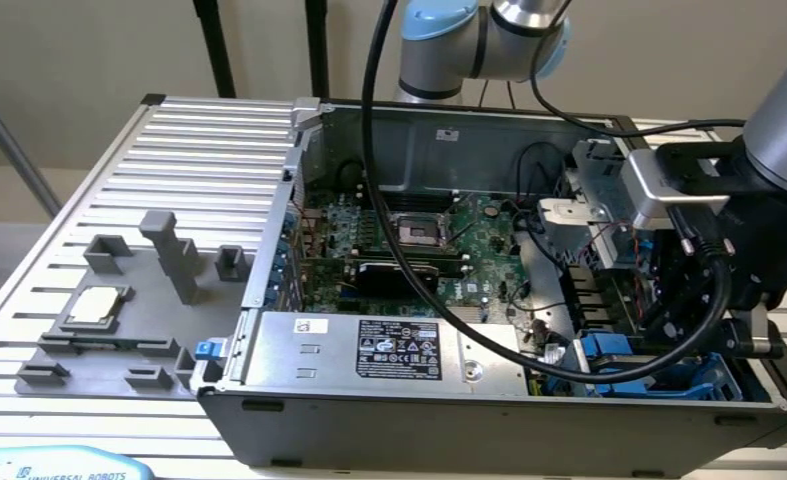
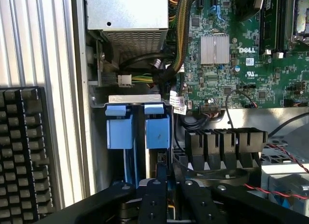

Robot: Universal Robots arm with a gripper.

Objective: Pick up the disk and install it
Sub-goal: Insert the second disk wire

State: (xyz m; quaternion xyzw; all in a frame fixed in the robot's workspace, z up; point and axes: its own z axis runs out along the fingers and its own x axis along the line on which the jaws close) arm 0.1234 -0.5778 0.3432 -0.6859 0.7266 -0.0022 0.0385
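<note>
A plain beige wall (image 1: 86, 50) stands behind the scene, evenly lit with no hard shadows, and two dark upright poles (image 1: 213, 45) rise in front of it. The surface (image 1: 220, 150) is a pale grey metal top with long ribbed slats, running off toward the exterior view's left, where a thin grey bar (image 1: 6, 130) slants past its edge. In the wrist view the same ribbed metal (image 2: 29, 40) shows bright under the light, with a black keyboard lying on it.
</note>
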